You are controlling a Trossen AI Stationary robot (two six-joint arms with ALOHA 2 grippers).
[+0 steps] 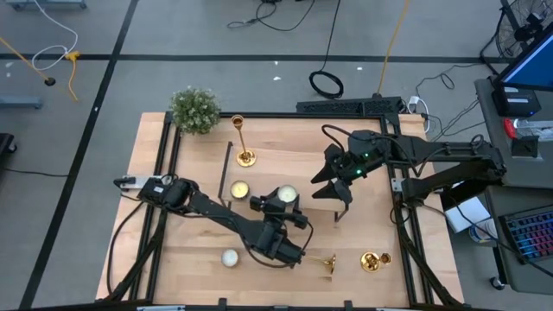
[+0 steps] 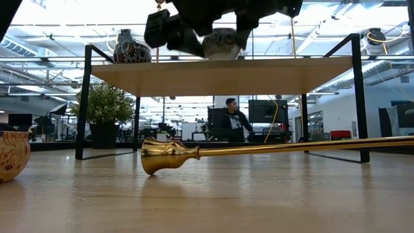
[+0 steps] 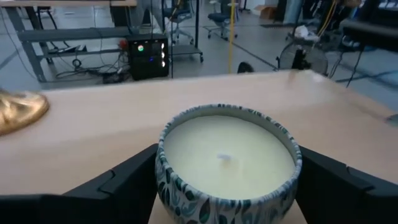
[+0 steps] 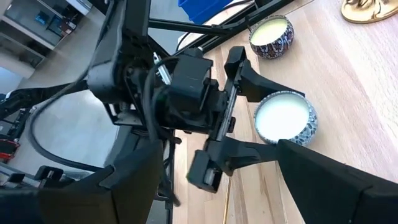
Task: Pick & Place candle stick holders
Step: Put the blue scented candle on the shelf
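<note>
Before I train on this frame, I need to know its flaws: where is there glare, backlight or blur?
Low view: bright ceiling lights behind the wooden shelf leave the arm above it in silhouette; the lying candlestick catches a highlight. Left wrist view: the candle tin is fairly sharp, the room behind soft. Right wrist view: the near dark fingers are blurred.

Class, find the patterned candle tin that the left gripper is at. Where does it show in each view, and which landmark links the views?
High view: patterned candle tin near the table's centre.
Low view: top centre, up on the wooden shelf.
Left wrist view: bottom centre, large in the foreground.
Right wrist view: right of centre.
Shared landmark: the left gripper is at the tin in every view.
</note>
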